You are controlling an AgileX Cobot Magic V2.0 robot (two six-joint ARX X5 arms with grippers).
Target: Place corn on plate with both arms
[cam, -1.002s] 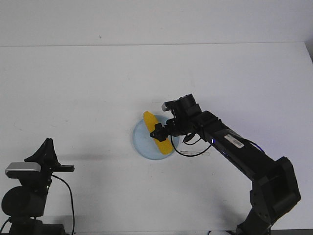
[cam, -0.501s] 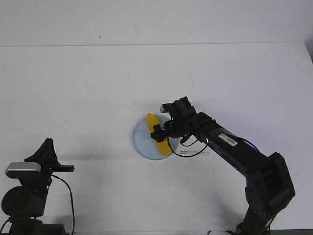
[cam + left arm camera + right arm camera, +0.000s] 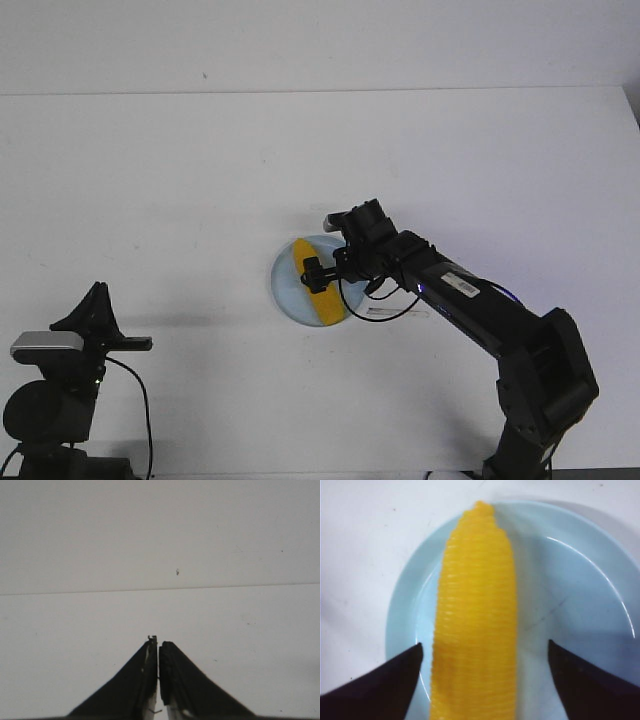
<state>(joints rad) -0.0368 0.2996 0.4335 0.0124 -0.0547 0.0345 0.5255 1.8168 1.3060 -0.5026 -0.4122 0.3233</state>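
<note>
Right end effector (image 3: 482,680): fingers spread wide, clear of corn (image 3: 475,625) on both sides. Corn: lying across plate (image 3: 285,290), frame centre. Left end effector (image 3: 158,650): pressed together, lower left, holding nothing.

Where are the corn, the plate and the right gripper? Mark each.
corn (image 3: 475,625): right wrist view, mid-cob kernels.
plate (image 3: 580,595): right wrist view, bare blue floor beside the cob.
right gripper (image 3: 312,273): front view, fingertips over the cob, jaws spread.
</note>
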